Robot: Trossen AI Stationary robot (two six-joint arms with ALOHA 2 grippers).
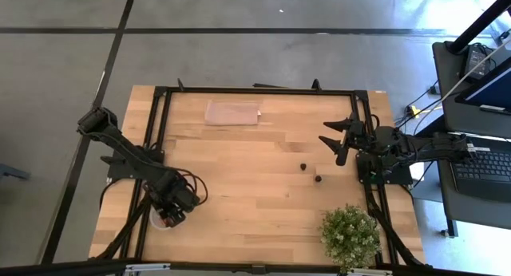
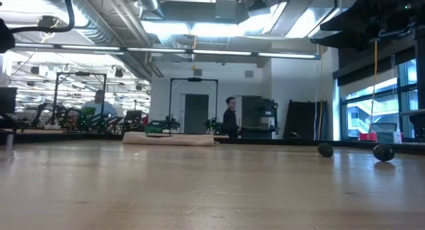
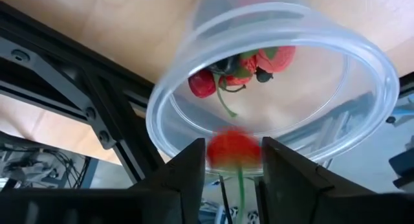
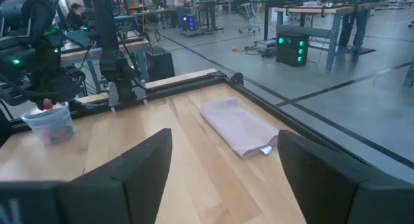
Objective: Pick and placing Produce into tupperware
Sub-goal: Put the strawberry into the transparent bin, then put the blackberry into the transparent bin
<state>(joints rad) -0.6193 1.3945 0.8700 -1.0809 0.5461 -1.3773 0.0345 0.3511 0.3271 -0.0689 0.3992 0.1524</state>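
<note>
The left gripper (image 3: 234,160) hangs directly over the tupperware (image 1: 162,221) at the table's front-left edge, its fingers closed on a red strawberry (image 3: 234,148) held above the rim. Several strawberries and a dark berry already lie in the tub (image 3: 242,65). Toward the right, two dark berries (image 1: 303,166) (image 1: 318,178) are still on the wood, near the right gripper (image 1: 342,138), which waits with fingers spread wide. Judging by this, most of the job is done; one drop and two picks are left.

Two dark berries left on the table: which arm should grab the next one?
Probably right. The right gripper is open, empty, close to both dark berries. The left gripper holds a strawberry over the tub across the table.
</note>
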